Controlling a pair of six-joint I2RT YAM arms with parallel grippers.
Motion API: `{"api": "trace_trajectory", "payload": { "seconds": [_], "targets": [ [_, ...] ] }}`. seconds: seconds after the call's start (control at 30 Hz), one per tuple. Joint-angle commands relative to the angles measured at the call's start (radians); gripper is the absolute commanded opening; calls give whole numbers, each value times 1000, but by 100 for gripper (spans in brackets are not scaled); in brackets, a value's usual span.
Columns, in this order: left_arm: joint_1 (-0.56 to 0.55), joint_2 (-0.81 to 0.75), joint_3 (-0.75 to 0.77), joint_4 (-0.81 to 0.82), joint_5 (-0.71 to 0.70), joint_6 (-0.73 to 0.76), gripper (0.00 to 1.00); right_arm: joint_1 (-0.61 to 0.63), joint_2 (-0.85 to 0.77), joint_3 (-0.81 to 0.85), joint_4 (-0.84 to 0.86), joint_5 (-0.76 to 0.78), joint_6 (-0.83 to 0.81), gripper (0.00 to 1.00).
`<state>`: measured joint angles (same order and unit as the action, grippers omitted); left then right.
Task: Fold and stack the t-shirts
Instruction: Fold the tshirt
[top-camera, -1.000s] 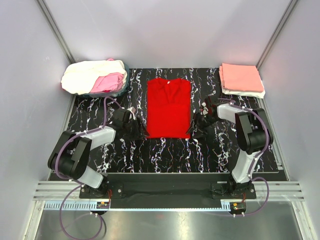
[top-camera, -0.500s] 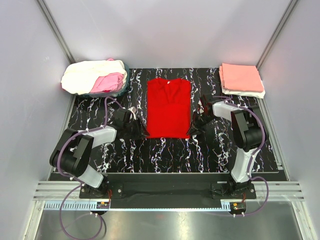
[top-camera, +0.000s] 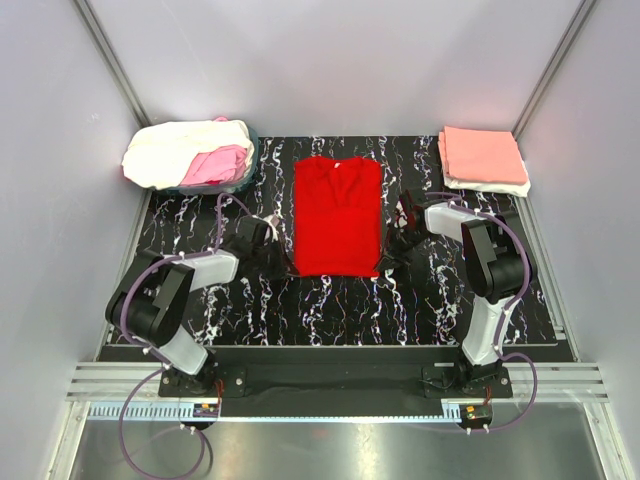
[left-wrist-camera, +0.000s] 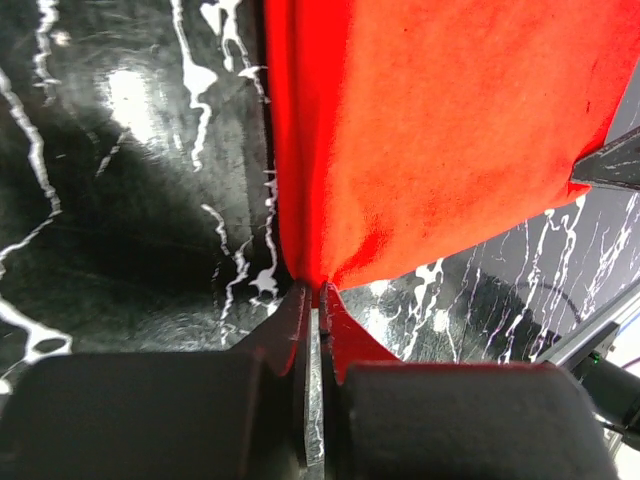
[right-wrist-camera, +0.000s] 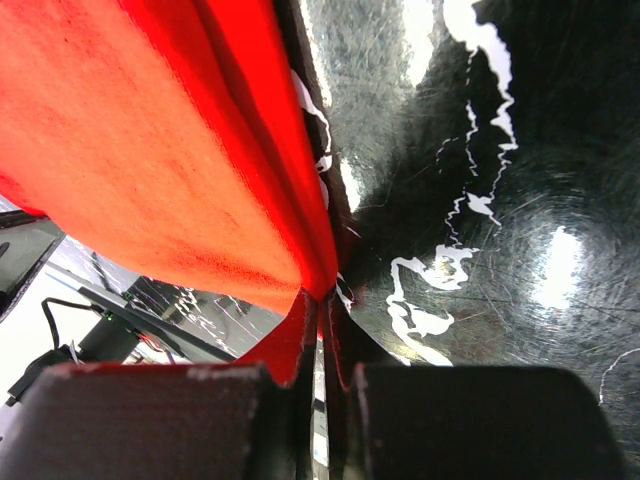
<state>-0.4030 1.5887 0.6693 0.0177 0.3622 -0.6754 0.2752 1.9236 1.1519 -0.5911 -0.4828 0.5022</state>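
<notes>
On the black marbled tabletop (top-camera: 340, 300) the red t-shirt (top-camera: 337, 215) lies flat in the middle, with a loose heap of cream-white and pink shirts (top-camera: 190, 155) at the far left and a folded salmon-pink and white stack (top-camera: 483, 158) at the far right. The left hand (left-wrist-camera: 318, 305) pinches the red t-shirt's near left corner, and the right hand (right-wrist-camera: 322, 310) pinches its near right corner.

No readable txt, no labels, brands, nos. or signs anywhere in view

Both arms reach low toward the red t-shirt (top-camera: 337, 215). The left gripper (left-wrist-camera: 318, 290) pinches its near-left corner and the right gripper (right-wrist-camera: 322, 295) its near-right corner, jaws seemingly pressed together.
</notes>
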Motion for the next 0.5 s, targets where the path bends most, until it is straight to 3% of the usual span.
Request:
{"api": "trace_trajectory", "payload": {
  "seconds": [0.0, 0.23, 0.47],
  "targets": [
    [-11, 27, 23, -15, -9, 34, 0, 12, -17, -4, 13, 27, -13, 0],
    [-19, -53, 0, -64, 17, 24, 0, 12, -90, -64, 26, -34, -2, 0],
    [-49, -356, -68, -257, -2, 30, 0, 12, -363, -286, 74, -129, 71, 0]
  ]
}}
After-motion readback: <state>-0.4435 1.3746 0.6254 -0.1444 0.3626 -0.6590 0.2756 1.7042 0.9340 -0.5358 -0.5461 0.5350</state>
